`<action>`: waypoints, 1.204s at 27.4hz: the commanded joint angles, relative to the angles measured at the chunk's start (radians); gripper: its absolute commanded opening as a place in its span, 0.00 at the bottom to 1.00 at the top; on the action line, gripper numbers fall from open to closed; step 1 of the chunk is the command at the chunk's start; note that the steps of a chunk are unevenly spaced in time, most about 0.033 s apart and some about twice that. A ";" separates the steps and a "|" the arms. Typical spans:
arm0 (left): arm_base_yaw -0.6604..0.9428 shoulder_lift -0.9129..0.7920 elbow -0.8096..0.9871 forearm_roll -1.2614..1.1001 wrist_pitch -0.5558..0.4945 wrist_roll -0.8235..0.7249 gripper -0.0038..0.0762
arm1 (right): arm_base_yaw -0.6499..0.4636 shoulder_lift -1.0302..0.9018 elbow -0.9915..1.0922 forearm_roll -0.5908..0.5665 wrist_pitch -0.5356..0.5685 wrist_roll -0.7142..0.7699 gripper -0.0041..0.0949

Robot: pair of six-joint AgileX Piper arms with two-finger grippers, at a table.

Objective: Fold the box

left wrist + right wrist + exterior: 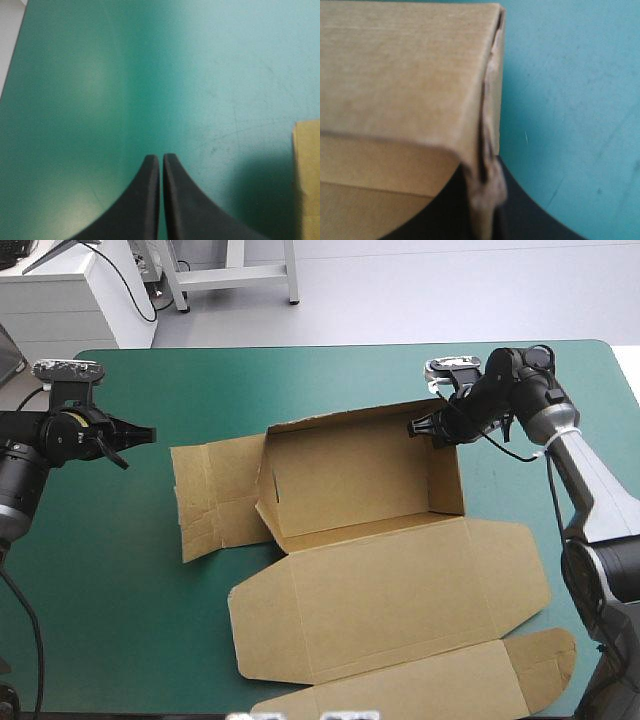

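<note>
The brown box (360, 480) lies mid-table as an open tray with its far, left and right walls raised. Its lid (390, 600) lies flat toward the near edge, and a side flap (215, 500) lies flat to the left. My right gripper (418, 427) is at the far right corner and is shut on the top of the right wall. In the right wrist view the wall (405, 75) runs down between the black fingers of this gripper (487, 205). My left gripper (150, 435) is shut with nothing in it and hovers left of the side flap. Its wrist view shows the gripper (161, 159) over teal-green cover, with a box edge (307, 175) off to one side.
Teal-green cover (110, 570) stretches from the left arm to the near left corner. The lid's end flap (545, 665) reaches close to the table's near right corner. The table's far edge (330, 346) runs behind both arms.
</note>
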 commanded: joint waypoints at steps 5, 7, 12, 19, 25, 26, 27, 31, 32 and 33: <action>0.002 -0.019 -0.030 -0.056 -0.015 0.077 0.06 | 0.010 0.022 -0.019 0.006 -0.087 -0.028 0.23; 0.002 -0.019 -0.030 -0.058 -0.014 0.077 0.06 | 0.014 0.020 -0.021 -0.009 -0.119 -0.063 0.34; 0.002 -0.019 -0.030 -0.054 0.011 0.094 0.06 | 0.014 0.016 -0.124 -0.014 -0.053 -0.115 0.49; 0.002 -0.019 -0.030 -0.054 0.011 0.094 0.06 | 0.014 -0.002 -0.316 -0.043 0.089 -0.093 0.49; 0.002 -0.019 -0.030 -0.054 0.017 0.096 0.06 | 0.007 -0.045 -0.295 -0.102 0.091 0.012 0.49; 0.002 -0.019 -0.030 -0.051 0.028 0.102 0.06 | 0.007 -0.067 -0.246 -0.100 0.091 0.013 0.49; 0.002 -0.019 -0.030 -0.047 0.032 0.102 0.06 | 0.007 -0.079 -0.214 -0.095 0.091 0.010 0.49; 0.002 -0.019 -0.030 -0.047 0.029 0.102 0.06 | 0.007 -0.085 -0.081 -0.056 0.091 0.004 0.49; 0.002 -0.019 -0.030 -0.049 0.029 0.104 0.06 | 0.007 -0.080 -0.069 -0.033 0.091 -0.013 0.49; 0.002 -0.019 -0.030 -0.050 0.029 0.107 0.06 | 0.007 -0.067 -0.055 0.006 0.091 -0.052 0.49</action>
